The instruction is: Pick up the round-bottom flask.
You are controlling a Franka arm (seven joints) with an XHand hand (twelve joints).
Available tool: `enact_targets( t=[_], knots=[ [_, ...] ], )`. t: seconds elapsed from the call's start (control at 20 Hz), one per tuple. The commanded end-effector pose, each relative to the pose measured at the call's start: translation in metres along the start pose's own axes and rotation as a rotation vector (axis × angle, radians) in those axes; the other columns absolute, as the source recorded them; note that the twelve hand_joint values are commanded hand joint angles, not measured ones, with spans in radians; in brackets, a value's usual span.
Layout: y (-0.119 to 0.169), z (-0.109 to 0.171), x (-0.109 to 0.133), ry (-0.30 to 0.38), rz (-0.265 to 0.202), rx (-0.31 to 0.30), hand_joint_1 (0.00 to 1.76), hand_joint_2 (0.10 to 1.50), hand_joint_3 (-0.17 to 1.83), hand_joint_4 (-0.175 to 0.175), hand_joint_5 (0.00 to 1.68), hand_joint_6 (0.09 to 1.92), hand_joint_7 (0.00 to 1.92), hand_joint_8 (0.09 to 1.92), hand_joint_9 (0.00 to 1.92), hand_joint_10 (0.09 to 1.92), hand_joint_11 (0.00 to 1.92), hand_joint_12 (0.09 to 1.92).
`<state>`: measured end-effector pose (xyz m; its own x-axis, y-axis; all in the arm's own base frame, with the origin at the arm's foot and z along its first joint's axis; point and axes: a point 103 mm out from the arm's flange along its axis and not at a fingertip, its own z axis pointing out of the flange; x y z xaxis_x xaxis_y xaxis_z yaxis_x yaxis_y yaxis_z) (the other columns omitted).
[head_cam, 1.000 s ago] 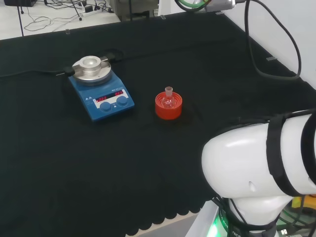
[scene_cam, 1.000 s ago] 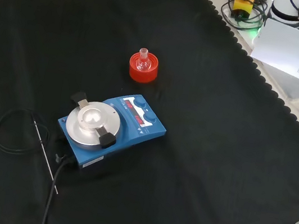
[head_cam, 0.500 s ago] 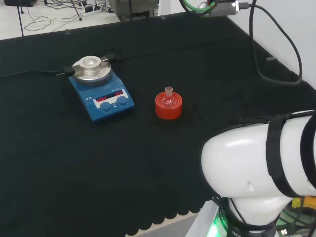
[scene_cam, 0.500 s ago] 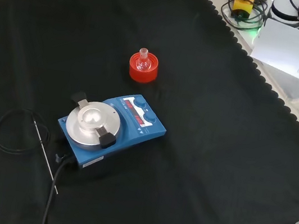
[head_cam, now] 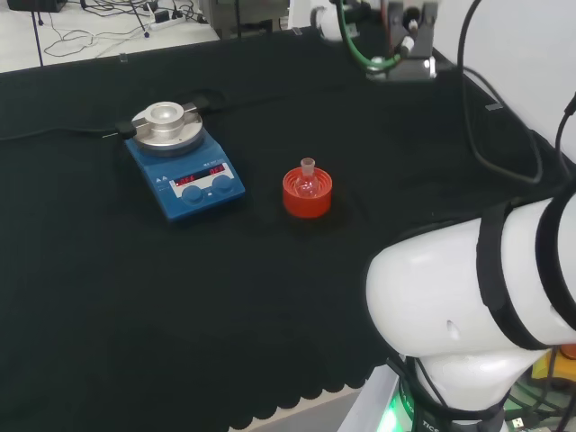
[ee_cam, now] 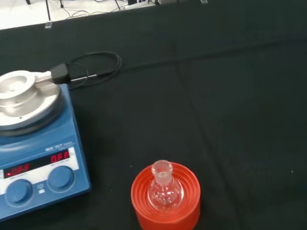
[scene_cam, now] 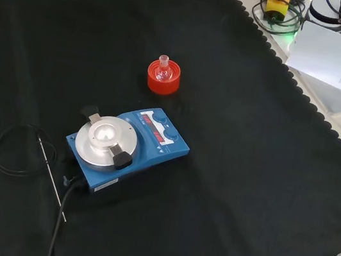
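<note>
A small clear round-bottom flask stands upright, neck up, in a red ribbed ring stand near the middle of the black cloth. In the front view the flask and its stand sit above the stirrer. The wrist view looks down on the flask in the stand from some distance. Nothing touches the flask. The arm's wrist end with its cables hangs high over the far side of the bench in the head view, to the right of and beyond the flask.
A blue hotplate stirrer with a round metal top stands left of the flask in the head view, below it in the front view. Its black cable and thin probe lie on the cloth. The arm's white links stand at the right.
The arm's wrist end has come down from the top edge into the head view, with the cables swinging along. The flask, stand and stirrer have not moved.
</note>
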<state>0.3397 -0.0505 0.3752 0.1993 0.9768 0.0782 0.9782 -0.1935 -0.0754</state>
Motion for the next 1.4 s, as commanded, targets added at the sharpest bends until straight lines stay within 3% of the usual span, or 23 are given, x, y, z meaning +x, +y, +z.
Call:
enact_targets(
  t=[0.05,0.2,0.6,0.85,1.15,1.4],
  knots=[
    [0.014,0.053,-0.033,0.102,0.024,-0.014,0.38,1.12,0.24,-0.04,0.39,0.12,0.11,0.57,0.24,0.67,0.0,1.33],
    [0.024,0.072,-0.037,0.104,0.019,0.004,0.48,1.04,0.22,-0.043,0.4,0.11,0.1,0.57,0.25,0.67,0.0,1.34],
    [0.06,0.129,-0.032,0.112,0.021,0.075,0.57,0.97,0.21,-0.048,0.42,0.1,0.11,0.57,0.27,0.67,0.0,1.36],
    [0.078,0.159,-0.032,0.109,0.025,0.091,0.74,0.9,0.2,-0.05,0.44,0.1,0.12,0.58,0.29,0.68,0.0,1.38],
    [0.098,0.188,-0.031,0.124,0.033,0.106,0.86,0.67,0.57,-0.055,0.49,0.09,0.14,0.61,0.33,0.67,0.01,1.41],
    [0.102,0.199,-0.026,0.124,0.034,0.102,0.89,0.62,0.63,-0.061,0.52,0.09,0.14,0.61,0.34,0.68,0.03,1.41]
  ],
)
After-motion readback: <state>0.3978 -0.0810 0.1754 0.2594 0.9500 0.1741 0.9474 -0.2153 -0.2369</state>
